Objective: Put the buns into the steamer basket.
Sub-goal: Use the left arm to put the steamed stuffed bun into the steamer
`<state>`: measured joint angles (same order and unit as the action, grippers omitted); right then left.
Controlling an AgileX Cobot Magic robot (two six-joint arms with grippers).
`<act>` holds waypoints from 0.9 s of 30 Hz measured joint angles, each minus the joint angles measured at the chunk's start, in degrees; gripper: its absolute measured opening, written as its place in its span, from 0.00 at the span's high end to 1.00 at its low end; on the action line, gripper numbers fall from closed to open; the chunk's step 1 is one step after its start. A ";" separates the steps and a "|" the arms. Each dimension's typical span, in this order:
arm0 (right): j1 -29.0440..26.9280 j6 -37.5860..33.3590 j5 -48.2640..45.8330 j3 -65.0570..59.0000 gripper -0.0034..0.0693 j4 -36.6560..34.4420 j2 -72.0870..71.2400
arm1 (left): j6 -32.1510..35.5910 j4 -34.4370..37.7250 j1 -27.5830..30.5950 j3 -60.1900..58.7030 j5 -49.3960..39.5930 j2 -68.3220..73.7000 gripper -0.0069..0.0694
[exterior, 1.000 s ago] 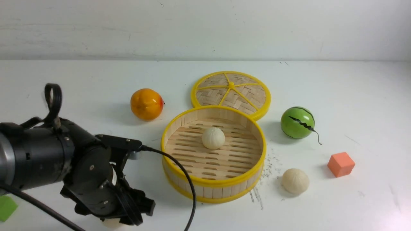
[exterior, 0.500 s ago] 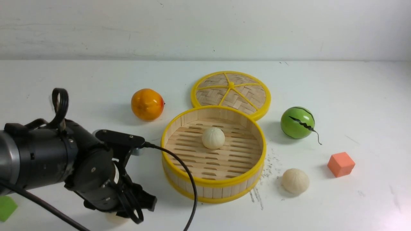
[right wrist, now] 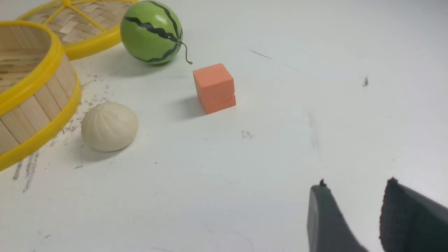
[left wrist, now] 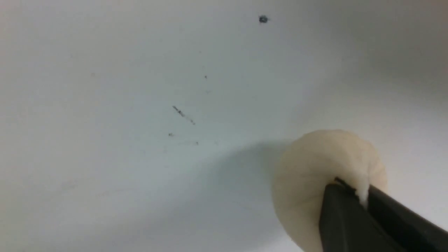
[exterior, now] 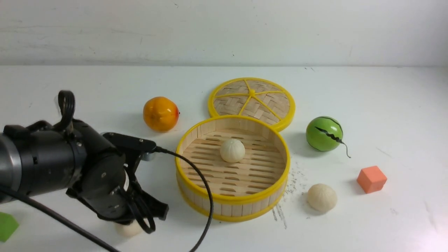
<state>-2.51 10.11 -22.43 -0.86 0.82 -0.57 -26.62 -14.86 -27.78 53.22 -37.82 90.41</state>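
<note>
cream-white, round, faintly pleated: one bun (exterior: 232, 150) on the slatted floor of the steamer basket (exterior: 231, 202), another bun (exterior: 322, 197) on the table (exterior: 385, 105) just right of it, a third bun (left wrist: 315, 175) left of it, pinched tight by the left gripper (left wrist: 360, 190); right gripper (right wrist: 355, 185) stands parted, empty

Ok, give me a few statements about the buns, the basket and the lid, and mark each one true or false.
One bun lies inside the steamer basket. True.
The left tool is open and empty. False: it is shut on a second bun.
The lid covers the basket. False: it lies flat on the table behind the basket.
A third bun sits on the table, outside the basket. True.
</note>
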 joint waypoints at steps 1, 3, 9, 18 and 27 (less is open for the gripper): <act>0.00 0.00 0.00 0.00 0.62 0.00 0.00 | 0.80 1.02 0.00 1.71 -1.13 -0.60 0.92; 0.00 0.00 0.00 0.00 0.62 0.00 0.00 | 3.22 3.95 0.00 7.33 -3.50 -2.42 0.92; 0.00 0.00 0.00 0.00 0.62 0.00 0.00 | 14.78 17.74 0.00 22.03 -6.90 -2.40 0.92; 0.00 0.00 0.00 0.00 0.62 0.00 0.00 | 19.21 22.23 0.00 28.71 -6.44 12.51 0.90; 0.00 0.00 0.00 0.00 0.62 0.00 0.00 | 19.25 21.27 0.00 31.66 -5.54 22.05 0.56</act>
<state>-2.51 10.11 -22.43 -0.86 0.82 -0.57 -7.37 6.41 -27.78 84.88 -43.37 112.46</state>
